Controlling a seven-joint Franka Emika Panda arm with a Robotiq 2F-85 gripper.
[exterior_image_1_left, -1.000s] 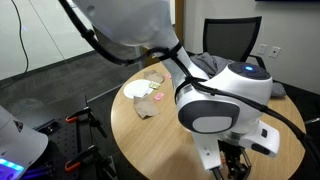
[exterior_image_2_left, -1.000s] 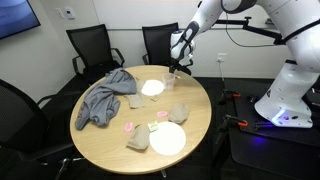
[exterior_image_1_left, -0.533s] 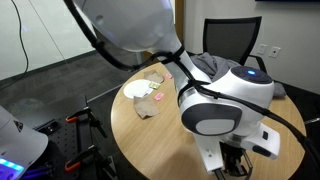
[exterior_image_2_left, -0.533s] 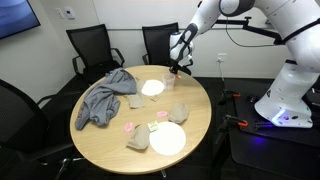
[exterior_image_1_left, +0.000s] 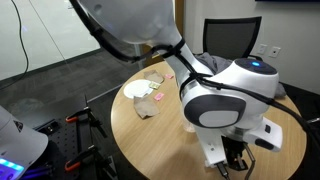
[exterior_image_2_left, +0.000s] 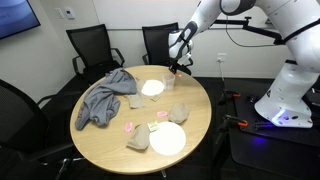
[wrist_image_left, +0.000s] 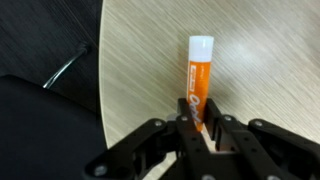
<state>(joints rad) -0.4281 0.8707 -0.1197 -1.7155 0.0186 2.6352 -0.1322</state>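
We see the tool (wrist_image_left: 200, 123) pinching one end of the orange tube (wrist_image_left: 198, 75), which lies flat on the bench (wrist_image_left: 265, 60).

Table (exterior_image_2_left: 196, 108): round, pale wood
Cloth (exterior_image_2_left: 105, 96): grey, crumpled — lying on the table
Plate (exterior_image_2_left: 167, 138): white, round
Chairs (exterior_image_2_left: 88, 47): black — around the table

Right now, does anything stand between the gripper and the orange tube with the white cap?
Nothing visible does. In the wrist view the gripper is shut on the near end of the orange tube, close to the wooden table edge. Its white cap points away from the fingers.
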